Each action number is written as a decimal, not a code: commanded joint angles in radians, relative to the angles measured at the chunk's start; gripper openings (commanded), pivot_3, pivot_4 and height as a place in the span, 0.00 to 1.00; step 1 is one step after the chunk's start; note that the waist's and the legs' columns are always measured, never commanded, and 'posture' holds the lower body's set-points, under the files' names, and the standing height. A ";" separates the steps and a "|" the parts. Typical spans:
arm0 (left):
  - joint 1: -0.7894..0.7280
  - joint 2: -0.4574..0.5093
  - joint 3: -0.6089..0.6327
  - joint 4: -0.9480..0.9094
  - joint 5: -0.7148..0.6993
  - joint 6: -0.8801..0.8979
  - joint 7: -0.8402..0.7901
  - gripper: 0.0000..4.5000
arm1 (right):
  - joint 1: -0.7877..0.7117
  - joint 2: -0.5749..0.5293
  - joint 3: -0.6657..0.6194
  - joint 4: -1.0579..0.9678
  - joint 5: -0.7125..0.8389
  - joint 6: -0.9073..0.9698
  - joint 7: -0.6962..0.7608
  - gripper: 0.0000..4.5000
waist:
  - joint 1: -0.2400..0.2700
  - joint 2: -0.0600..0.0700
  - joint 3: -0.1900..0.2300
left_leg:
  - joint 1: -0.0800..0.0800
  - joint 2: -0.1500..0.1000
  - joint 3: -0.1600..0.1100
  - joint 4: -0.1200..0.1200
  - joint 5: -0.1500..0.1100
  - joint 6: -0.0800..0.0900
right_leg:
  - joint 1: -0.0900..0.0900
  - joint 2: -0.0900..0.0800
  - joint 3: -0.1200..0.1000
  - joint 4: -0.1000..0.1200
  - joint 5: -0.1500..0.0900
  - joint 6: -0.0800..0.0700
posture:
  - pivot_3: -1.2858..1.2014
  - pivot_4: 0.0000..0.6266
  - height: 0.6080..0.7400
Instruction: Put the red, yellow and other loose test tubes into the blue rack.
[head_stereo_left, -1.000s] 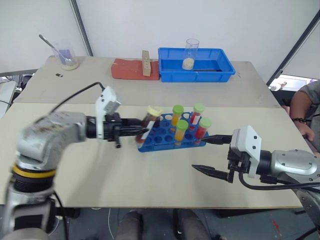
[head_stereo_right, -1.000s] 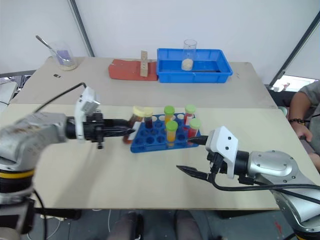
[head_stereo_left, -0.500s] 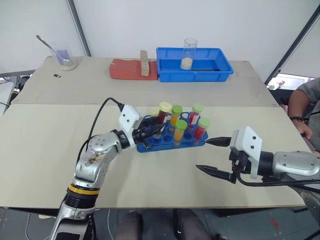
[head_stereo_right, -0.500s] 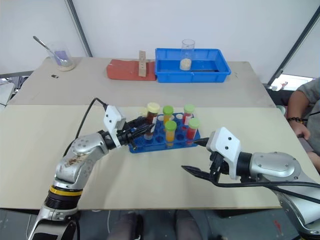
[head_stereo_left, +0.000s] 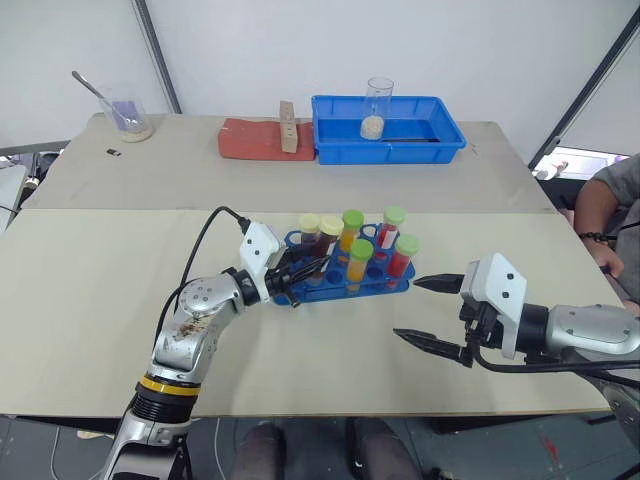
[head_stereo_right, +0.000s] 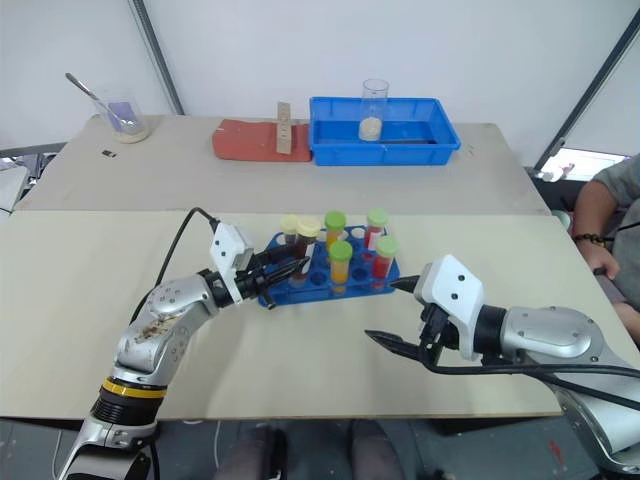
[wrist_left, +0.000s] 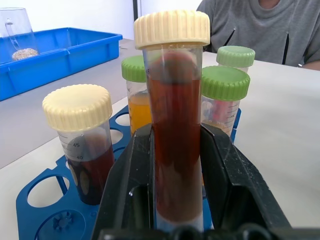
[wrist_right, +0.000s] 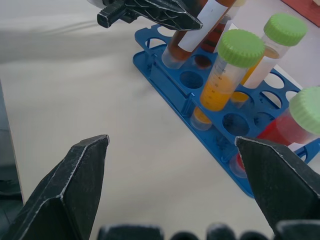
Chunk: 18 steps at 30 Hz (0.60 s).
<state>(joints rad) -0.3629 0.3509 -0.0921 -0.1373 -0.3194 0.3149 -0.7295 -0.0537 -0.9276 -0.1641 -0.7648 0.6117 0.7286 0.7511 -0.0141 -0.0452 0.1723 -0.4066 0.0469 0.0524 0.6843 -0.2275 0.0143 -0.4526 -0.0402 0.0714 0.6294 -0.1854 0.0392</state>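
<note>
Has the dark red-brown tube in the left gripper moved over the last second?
Yes. The dark red-brown tube, held by the left gripper, has come down from above the blue rack's left edge to just over a hole, now upright.

Bright, even daylight with soft, faint shadows; head views sharp, close wrist-view foregrounds slightly blurred.

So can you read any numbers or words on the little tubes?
"45" and "40": scale marks on the dark tube with the pale yellow cap standing in the blue rack.
Scale marks on the yellow-orange tube: too small to read.
White label on the dark tube in the left hand: nothing readable.
</note>
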 joint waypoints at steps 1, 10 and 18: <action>0.011 -0.017 -0.013 0.022 0.020 -0.039 0.010 0.18 | 0.002 0.008 -0.011 -0.031 -0.003 -0.012 -0.015 1.00 | 0.001 0.000 0.000 | 0.000 0.000 0.000 0.000 0.000 0.000 | 0.000 0.000 0.000 0.000 0.000 0.000 | 0.52 0.24 0.91; 0.069 -0.022 -0.005 0.037 0.023 -0.117 0.009 0.18 | 0.009 0.026 -0.020 -0.027 -0.014 -0.025 -0.025 1.00 | 0.002 0.000 0.000 | 0.001 0.000 0.000 0.000 0.000 0.000 | 0.002 0.000 0.000 -0.001 0.000 0.000 | 0.52 0.24 0.91; 0.119 0.000 0.003 0.036 0.036 -0.198 -0.010 0.67 | -0.010 0.040 -0.040 0.007 -0.002 -0.025 -0.023 1.00 | 0.000 0.000 0.000 | 0.001 0.000 0.000 0.000 0.000 0.000 | 0.002 0.000 -0.001 -0.001 -0.001 -0.002 | 0.52 0.24 0.91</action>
<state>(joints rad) -0.2403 0.3462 -0.0961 -0.0810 -0.2802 0.1487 -0.7262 -0.0505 -0.8901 -0.1713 -0.7471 0.6034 0.7272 0.7259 -0.0141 -0.0450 0.1720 -0.4053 0.0474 0.0523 0.6843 -0.2276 0.0143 -0.4506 -0.0402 0.0707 0.6287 -0.1871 0.0366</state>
